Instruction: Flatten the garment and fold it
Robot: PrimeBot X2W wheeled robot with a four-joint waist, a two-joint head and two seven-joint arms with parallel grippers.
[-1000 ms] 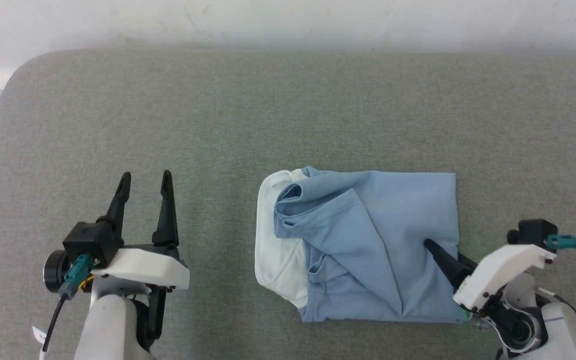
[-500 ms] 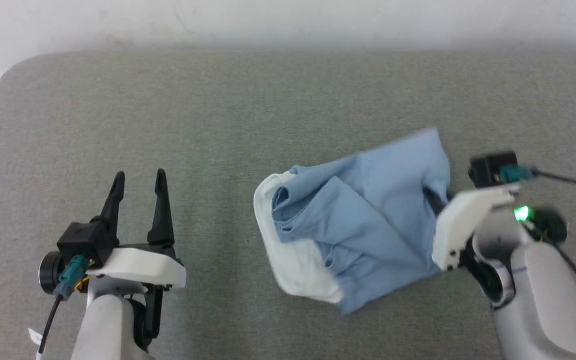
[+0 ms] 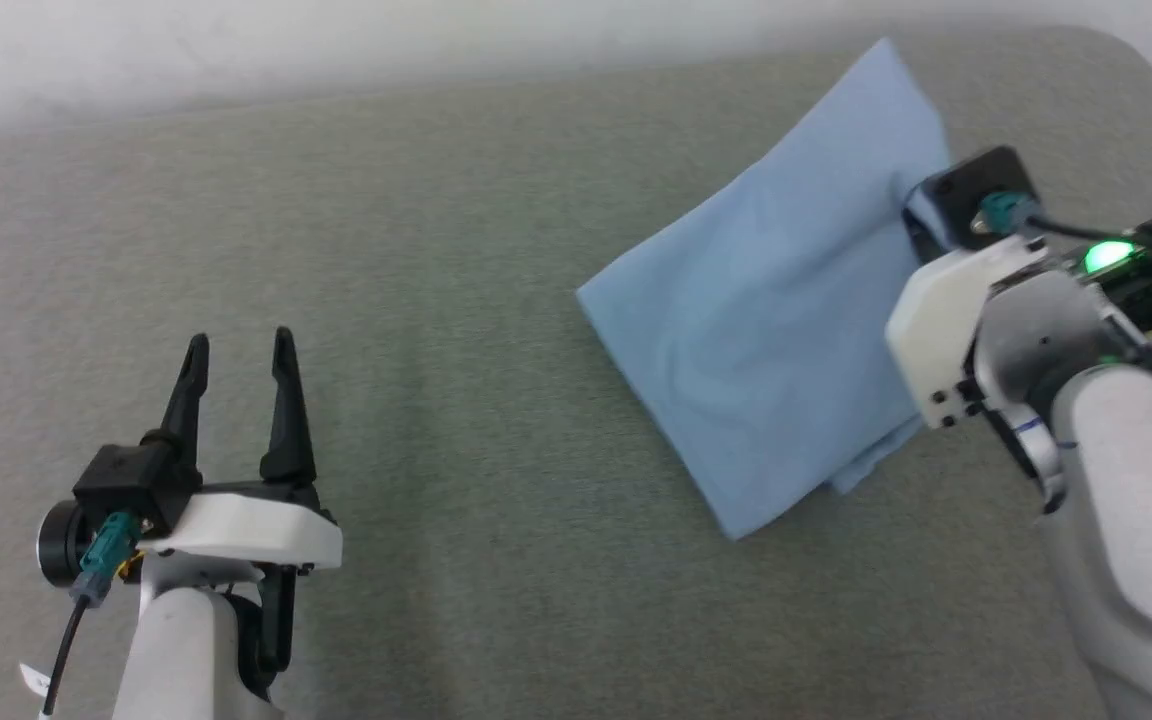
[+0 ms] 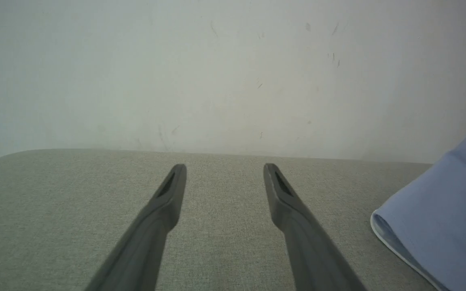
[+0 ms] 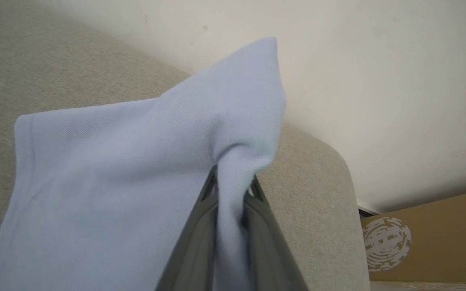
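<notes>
The garment [image 3: 776,300] is a light blue folded shirt, hanging lifted and tilted over the right part of the table, its lower corner near the surface. My right gripper [image 5: 233,184] is shut on a bunched fold of the garment [image 5: 115,161] at its upper right edge; in the head view the cloth and the wrist block hide the fingers. My left gripper [image 3: 236,350] stands open at the lower left, well apart from the cloth. In the left wrist view the left gripper [image 4: 225,169] holds nothing, and the garment [image 4: 451,218] shows at the right edge.
The grey padded table [image 3: 416,260] has a rounded far right corner [image 5: 330,169]. A white wall [image 4: 217,60] runs behind it. A brown cardboard box [image 5: 431,238] stands beyond the table's right end.
My right gripper has shut on the garment's right edge and raised it up and away to the far right; the cloth hangs tilted, its lower corner still near the table. The camera has turned right. The left gripper stays open.
</notes>
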